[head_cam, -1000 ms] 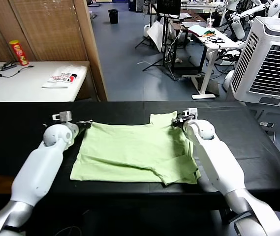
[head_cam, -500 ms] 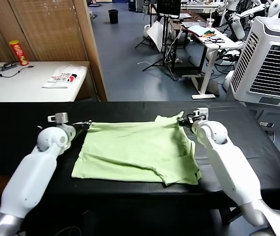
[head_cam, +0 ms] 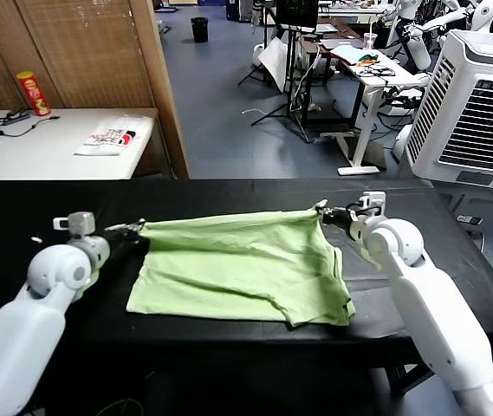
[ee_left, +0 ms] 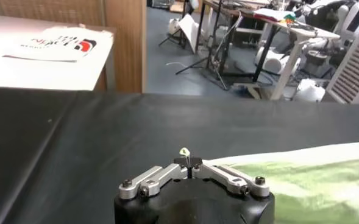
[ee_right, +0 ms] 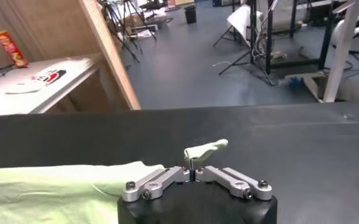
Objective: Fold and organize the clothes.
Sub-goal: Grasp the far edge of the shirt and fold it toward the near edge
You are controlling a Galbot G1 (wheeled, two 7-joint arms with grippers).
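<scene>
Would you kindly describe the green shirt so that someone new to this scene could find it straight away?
Start at the long black table in front of the robot. At its middle lies a pale light-green thin cotton shirt, its far edge stretched between the left gripper and the right gripper, both shut on it. It is the only cloth on this table.

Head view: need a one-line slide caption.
Left gripper and right gripper, both shut on the light-green shirt's far corners, stretch its far edge above the black table.
</scene>
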